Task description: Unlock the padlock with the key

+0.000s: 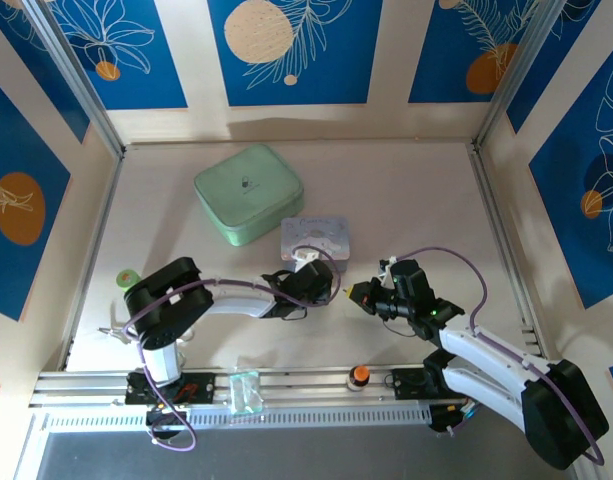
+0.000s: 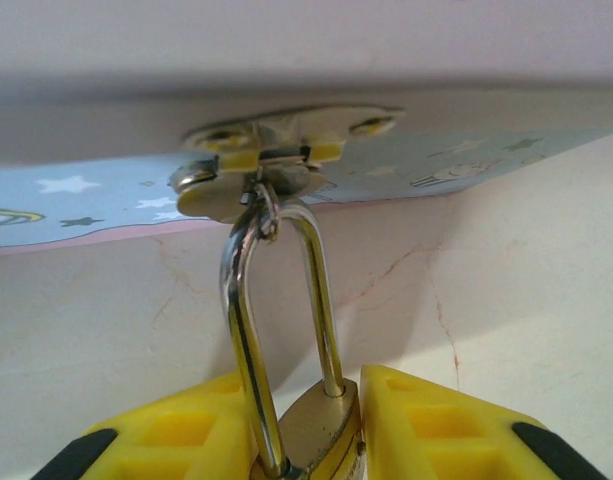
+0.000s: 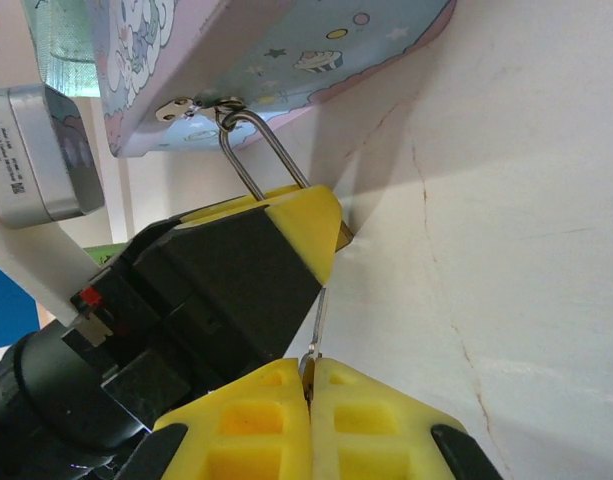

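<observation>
— Why does the left gripper (image 2: 311, 432) take the padlock (image 2: 324, 420) so low?

— Its yellow fingers (image 2: 441, 425) pinch the brass body from both sides, parted only as wide as the lock. The shackle (image 2: 244, 300) hangs through the hasp (image 2: 271, 145) of the pale blue tin (image 2: 466, 160), so the lock would swing if nothing steadied it.

— And the right gripper (image 3: 308, 385)?

— It is pressed fully together on the key (image 3: 317, 322), whose thin blade points up at the lock's underside. Whether the tip touches cannot be told.

— So the keyhole faces it?

— Probably, though the hole itself is hidden behind the left gripper's finger. Insertion looks like the step in hand. The small blade needs careful lining up, or it may skid off the brass.
</observation>
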Robot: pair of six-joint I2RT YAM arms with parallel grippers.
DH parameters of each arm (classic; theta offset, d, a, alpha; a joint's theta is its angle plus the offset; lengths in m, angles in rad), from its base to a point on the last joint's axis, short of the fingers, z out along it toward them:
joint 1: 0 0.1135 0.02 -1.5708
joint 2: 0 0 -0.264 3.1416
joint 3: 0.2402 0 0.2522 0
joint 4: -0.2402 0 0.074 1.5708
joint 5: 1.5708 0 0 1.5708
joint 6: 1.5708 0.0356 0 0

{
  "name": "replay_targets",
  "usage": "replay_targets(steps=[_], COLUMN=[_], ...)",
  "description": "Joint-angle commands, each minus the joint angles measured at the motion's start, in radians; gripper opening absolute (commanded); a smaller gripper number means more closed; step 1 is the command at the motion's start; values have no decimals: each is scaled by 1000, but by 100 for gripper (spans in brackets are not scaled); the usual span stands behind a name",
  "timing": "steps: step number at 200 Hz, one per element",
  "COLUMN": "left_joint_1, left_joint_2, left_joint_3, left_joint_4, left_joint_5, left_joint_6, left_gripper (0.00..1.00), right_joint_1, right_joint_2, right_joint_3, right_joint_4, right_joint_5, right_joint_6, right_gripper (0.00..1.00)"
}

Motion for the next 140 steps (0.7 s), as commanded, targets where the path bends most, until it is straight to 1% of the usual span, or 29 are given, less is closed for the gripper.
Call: replay_targets(steps=[1, 16, 27, 54, 63, 74, 83, 96, 108, 127, 140], left_joint_1=[-17, -18, -18, -17, -15, -15, -15, -15, -14, -12, -12], left_joint_2=[13, 2, -8, -30, -42, -59, -74, -98, -110, -117, -115], left_joint_3=[8, 8, 7, -1, -7, -18, -30, -62, -86, -119, -141], left_joint_4=[-18, -27, -29, -18, -10, 11, 33, 94, 148, 234, 284], left_joint_5=[-4, -9, -11, -2, -2, -5, -10, -21, -27, -23, -23], left_joint_6=[-8, -13, -22, -68, -101, -141, -184, -250, -308, -393, -452], left_gripper=[24, 22, 17, 17, 17, 16, 16, 16, 16, 16, 15], right_joint_1=[8, 13, 16, 18, 9, -1, -5, -4, 8, 5, -17], right_joint_2=[3, 3, 5, 18, 35, 68, 96, 119, 115, 72, 30], right_joint_3=[-12, -14, -16, -36, -61, -102, -119, -124, -136, -170, -180], right_joint_4=[9, 12, 19, 91, 157, 292, 355, 394, 421, 449, 420], right_joint_5=[8, 12, 14, -8, -33, -63, -78, -83, -53, -8, -7], right_joint_6=[9, 15, 19, 59, 110, 193, 245, 288, 323, 355, 352], right_gripper=[0, 0, 0, 0, 0, 0, 0, 0, 0, 0, 0])
